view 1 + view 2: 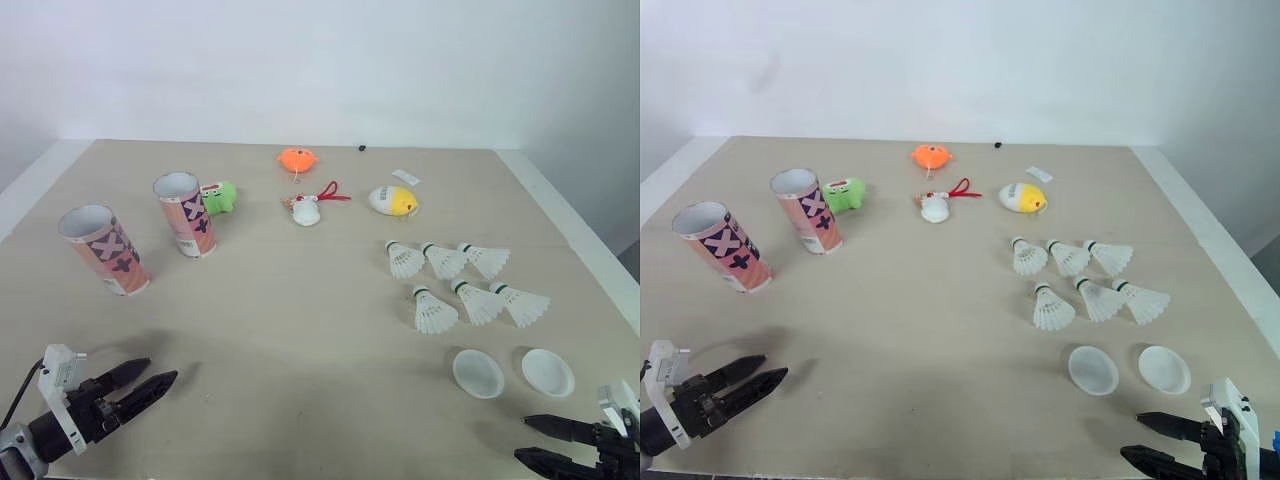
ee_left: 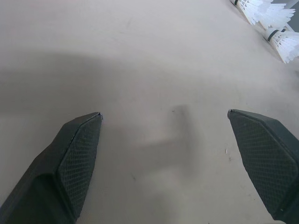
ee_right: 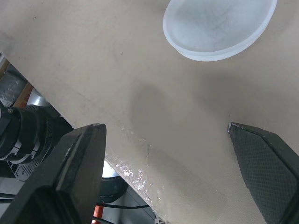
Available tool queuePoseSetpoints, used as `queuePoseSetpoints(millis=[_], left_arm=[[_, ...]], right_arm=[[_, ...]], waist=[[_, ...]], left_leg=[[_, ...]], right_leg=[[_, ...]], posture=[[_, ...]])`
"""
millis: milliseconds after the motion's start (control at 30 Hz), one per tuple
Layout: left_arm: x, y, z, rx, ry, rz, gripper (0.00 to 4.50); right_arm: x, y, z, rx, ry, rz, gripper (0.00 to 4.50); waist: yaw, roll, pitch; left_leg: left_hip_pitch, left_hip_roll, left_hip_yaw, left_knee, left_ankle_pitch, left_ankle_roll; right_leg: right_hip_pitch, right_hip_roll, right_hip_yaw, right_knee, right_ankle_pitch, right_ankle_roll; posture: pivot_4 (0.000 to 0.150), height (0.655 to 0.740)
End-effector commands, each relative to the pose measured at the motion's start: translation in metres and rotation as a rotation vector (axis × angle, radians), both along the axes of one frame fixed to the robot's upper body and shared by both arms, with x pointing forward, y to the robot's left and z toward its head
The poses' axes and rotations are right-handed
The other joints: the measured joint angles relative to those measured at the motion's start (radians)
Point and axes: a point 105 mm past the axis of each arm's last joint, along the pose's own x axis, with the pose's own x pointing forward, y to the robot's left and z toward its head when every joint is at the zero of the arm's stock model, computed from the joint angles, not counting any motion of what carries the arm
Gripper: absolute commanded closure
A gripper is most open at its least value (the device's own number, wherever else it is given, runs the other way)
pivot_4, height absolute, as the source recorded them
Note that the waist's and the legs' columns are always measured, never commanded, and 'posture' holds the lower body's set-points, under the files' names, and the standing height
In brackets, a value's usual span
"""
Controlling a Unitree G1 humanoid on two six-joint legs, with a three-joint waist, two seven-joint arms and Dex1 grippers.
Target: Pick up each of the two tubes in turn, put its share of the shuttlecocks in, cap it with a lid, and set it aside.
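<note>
Left tube (image 1: 103,250) and right tube (image 1: 186,214) look light, thin-walled and crushable — grip mid-wall, gently — while left gripper (image 1: 160,370) and right gripper (image 1: 522,438) hover with fingers (image 2: 77,158) spread, empty

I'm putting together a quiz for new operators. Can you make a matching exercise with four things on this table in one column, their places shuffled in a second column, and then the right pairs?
Things
1. orange toy
2. green toy
3. shuttlecocks
4. lids

Places
a. two rows of three, on the robot's right
b. side by side, nearest the robot, on its right
c. farthest from the robot
d. beside a standing tube, on the left

Pairs: 1-c; 2-d; 3-a; 4-b
</note>
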Motion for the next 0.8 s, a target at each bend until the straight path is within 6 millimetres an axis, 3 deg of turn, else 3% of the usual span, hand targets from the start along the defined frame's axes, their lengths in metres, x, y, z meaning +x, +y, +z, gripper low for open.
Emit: queuePoseSetpoints(millis=[33,800], left_arm=[[-0.0047,0.0075,-0.0176,0.02,0.081,0.039,0.0],[0.0007,0.0055,-0.0155,-0.033,0.073,0.04,0.0]], right_arm=[[-0.009,0.0027,-0.0169,0.001,0.096,-0.004,0.04],[-0.0044,0.0099,-0.0201,0.015,0.088,0.018,0.04]], waist=[[0.0,0.0,0.0],[0.0,0.0,0.0]], left_leg=[[0.0,0.0,0.0,0.0,0.0,0.0],[0.003,0.001,0.0,0.0,-0.006,0.0]], right_leg=[[0.0,0.0,0.0,0.0,0.0,0.0],[-0.003,-0.001,-0.002,-0.004,0.0,0.0]], posture=[[0.15,0.7323],[0.15,0.7323]])
